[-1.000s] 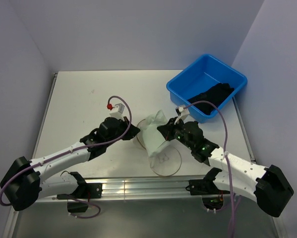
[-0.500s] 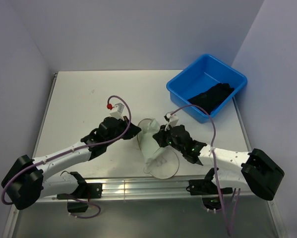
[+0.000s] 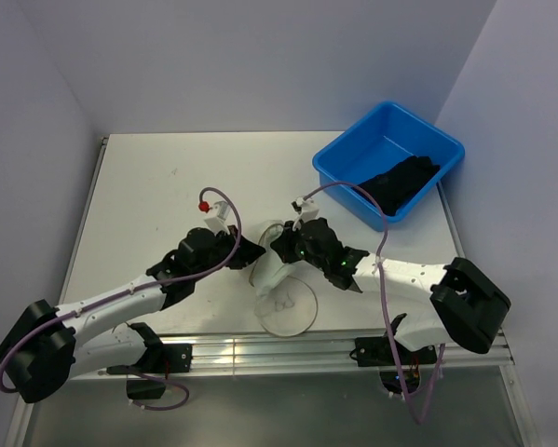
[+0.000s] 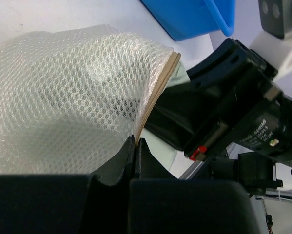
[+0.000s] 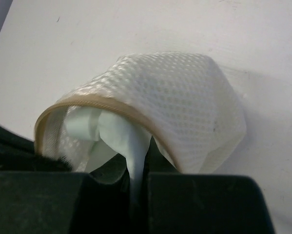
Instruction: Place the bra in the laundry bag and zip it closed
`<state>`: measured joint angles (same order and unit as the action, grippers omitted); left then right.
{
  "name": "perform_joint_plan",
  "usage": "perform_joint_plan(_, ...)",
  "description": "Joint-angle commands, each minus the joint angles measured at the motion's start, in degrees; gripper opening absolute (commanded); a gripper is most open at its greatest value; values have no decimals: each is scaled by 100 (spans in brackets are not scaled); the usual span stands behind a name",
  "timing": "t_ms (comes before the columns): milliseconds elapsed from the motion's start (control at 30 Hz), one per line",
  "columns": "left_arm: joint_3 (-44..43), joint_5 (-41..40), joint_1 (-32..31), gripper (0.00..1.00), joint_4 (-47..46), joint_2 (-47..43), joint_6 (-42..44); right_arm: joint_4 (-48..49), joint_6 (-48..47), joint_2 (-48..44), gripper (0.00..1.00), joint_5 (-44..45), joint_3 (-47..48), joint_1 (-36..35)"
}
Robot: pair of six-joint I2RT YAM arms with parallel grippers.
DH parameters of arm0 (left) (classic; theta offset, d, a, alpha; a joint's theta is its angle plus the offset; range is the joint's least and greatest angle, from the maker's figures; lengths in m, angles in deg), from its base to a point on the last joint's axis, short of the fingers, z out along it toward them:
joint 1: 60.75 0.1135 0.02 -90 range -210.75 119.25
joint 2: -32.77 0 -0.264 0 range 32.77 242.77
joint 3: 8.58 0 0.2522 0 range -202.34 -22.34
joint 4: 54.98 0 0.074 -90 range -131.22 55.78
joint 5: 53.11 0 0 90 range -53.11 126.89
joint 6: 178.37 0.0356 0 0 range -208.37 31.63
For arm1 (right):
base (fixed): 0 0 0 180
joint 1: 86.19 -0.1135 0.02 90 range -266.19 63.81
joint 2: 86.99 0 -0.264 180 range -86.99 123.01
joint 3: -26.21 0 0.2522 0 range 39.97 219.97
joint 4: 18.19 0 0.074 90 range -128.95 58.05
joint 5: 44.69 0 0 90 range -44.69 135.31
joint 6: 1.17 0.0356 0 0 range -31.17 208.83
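The whitish mesh laundry bag [image 3: 280, 279] lies near the table's front middle, its round face [image 3: 288, 307] flat on the table. My left gripper [image 4: 136, 141] is shut on the bag's tan rim [image 4: 158, 90] and holds the mouth up. My right gripper [image 5: 135, 170] is shut on a pale white bra [image 5: 119, 134], which goes under the tan rim [image 5: 87, 102] into the bag's open mouth. In the top view both grippers, left [image 3: 251, 250] and right [image 3: 283, 244], meet at the bag's upper end. The mesh [image 5: 184, 107] bulges over the bra.
A blue plastic bin [image 3: 353, 154] with dark clothing [image 3: 400, 179] in it stands at the back right of the table. The table's front edge with a metal rail [image 3: 260, 349] runs just below the bag.
My right gripper has moved left with the bra, from beside the bag to its mouth. The bag has shifted left and bunched up. My left gripper has stayed on the rim.
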<state>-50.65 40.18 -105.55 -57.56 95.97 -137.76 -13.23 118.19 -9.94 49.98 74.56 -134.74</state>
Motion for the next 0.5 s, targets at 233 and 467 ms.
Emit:
perform_joint_plan(233,300,610,6,0,-431,-256,-326,-359,1545,-464,0,2204,556,-22)
perform_joint_plan(467,458,1173,-3,0,-985,-124,-940,-808,1853,669,0,3128,1269,-128)
